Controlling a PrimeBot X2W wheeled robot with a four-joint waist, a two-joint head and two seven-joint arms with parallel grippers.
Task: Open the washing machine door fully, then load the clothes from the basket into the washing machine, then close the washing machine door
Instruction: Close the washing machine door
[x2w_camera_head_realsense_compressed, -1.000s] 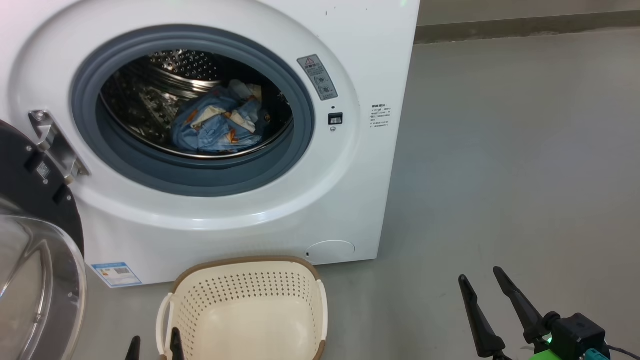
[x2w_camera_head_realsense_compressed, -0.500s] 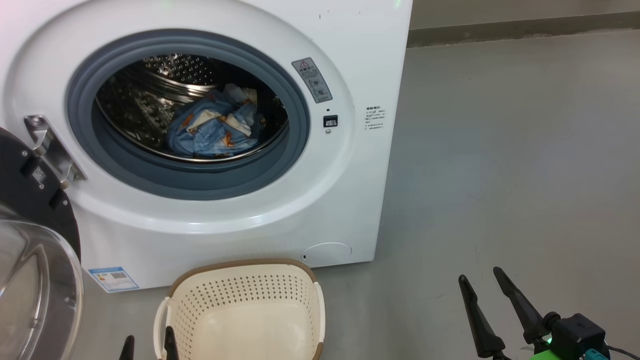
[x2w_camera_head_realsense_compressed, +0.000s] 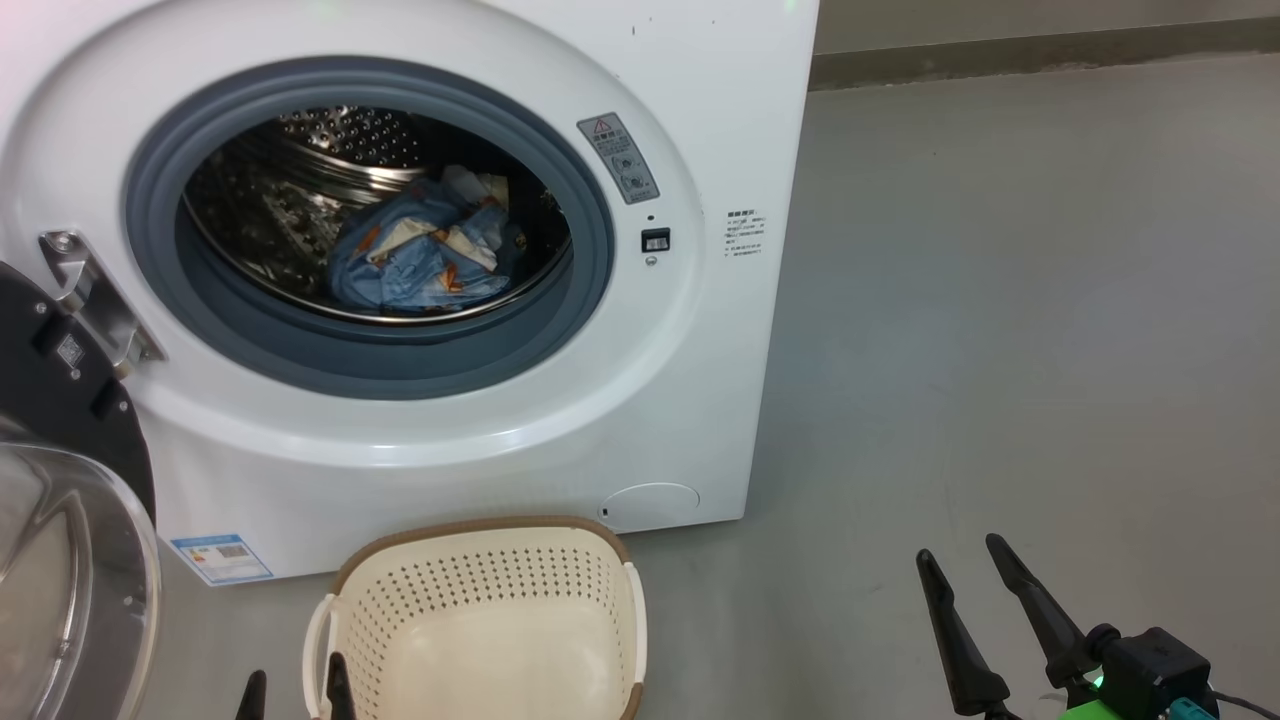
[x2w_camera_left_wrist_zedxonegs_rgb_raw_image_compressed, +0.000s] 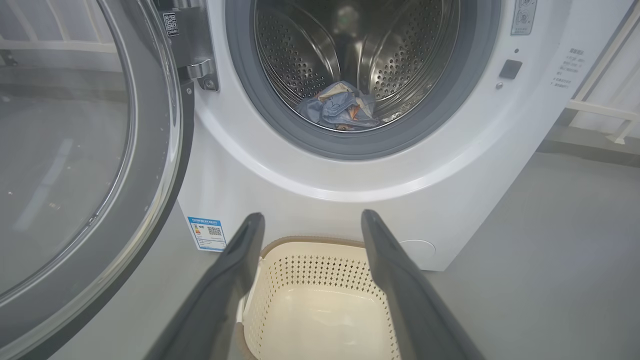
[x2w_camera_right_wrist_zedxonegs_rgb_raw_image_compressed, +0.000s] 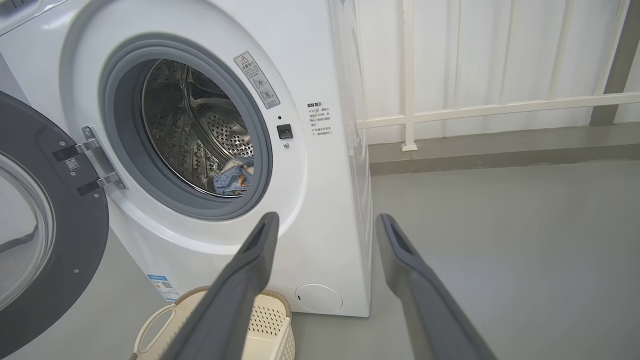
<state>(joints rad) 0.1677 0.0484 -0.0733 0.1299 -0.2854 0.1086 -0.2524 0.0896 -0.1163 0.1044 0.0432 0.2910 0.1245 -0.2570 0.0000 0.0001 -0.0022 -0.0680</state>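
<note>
found door (x2w_camera_head_realsense_compressed: 70, 480) open, clothes (x2w_camera_head_realsense_compressed: 415, 265) inside washer (x2w_camera_head_realsense_compressed: 700, 400), basket (x2w_camera_head_realsense_compressed: 480, 580) on floor (x2w_camera_head_realsense_compressed: 1000, 300). found left claw (x2w_camera_left_wrist_zedxonegs_rgb_raw_image_compressed: 311, 217) and right claw (x2w_camera_head_realsense_compressed: 960, 548) wide open, holding nothing.

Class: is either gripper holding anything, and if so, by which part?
Nothing is held: the left gripper and the right gripper are both open and empty.

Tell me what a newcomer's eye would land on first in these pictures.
The white washing machine dominates, and its steel drum gapes open around a heap of light blue printed clothes. Its black, glass-windowed door stands wide open at the left. On the grey floor in front sits the cream perforated basket, empty.
</note>
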